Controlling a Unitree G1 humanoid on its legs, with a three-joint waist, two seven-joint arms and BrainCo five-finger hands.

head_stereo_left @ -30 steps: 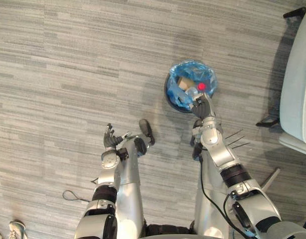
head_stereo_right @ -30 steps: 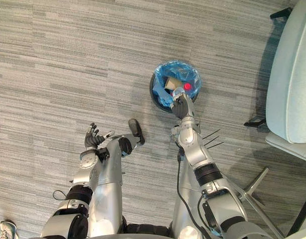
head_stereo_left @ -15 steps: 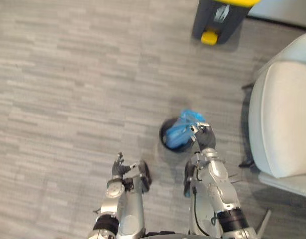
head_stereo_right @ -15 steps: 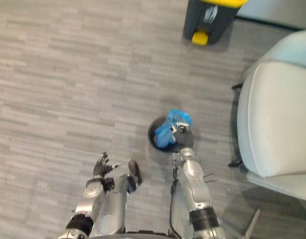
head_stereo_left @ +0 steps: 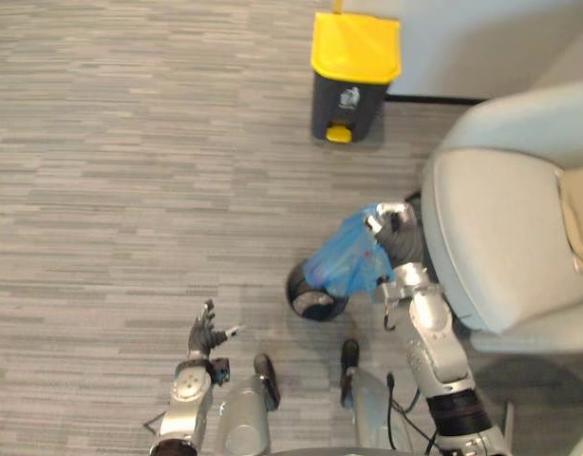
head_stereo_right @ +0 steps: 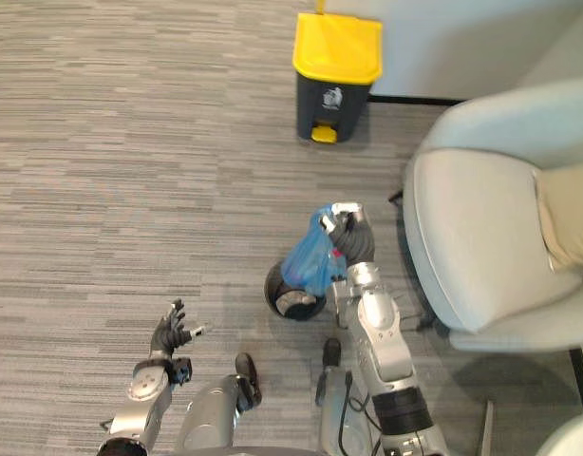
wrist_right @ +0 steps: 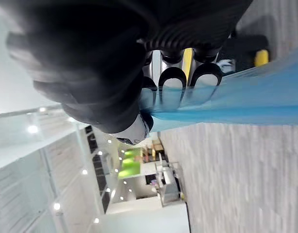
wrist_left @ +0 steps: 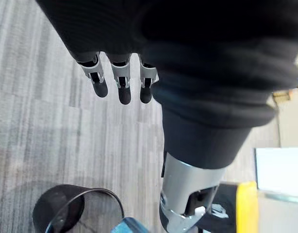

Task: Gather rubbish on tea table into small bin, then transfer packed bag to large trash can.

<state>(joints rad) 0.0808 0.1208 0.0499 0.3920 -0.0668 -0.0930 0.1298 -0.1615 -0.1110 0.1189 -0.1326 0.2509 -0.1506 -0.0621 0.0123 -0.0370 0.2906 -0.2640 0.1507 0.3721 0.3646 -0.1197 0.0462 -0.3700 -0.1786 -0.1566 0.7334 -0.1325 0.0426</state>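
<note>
My right hand (head_stereo_left: 398, 234) is shut on the top of a blue rubbish bag (head_stereo_left: 347, 267), which hangs lifted out above the small black bin (head_stereo_left: 313, 301) on the floor. In the right wrist view the curled fingers (wrist_right: 171, 80) clamp the stretched blue plastic (wrist_right: 236, 94). A large dark trash can with a yellow lid (head_stereo_left: 354, 74) stands farther ahead by the wall. My left hand (head_stereo_left: 205, 334) is low at the left, open, fingers spread and holding nothing; its straight fingers (wrist_left: 121, 82) show in the left wrist view above the black bin (wrist_left: 66, 208).
A pale armchair (head_stereo_left: 500, 228) stands close on the right, just beside the bag and my right arm. Grey striped carpet (head_stereo_left: 130, 190) spreads to the left and ahead toward the yellow-lidded can.
The camera has tipped up, bringing the yellow-lidded can and armchair into view. My right hand has pulled the blue bag up out of the small bin. The left hand stays open.
</note>
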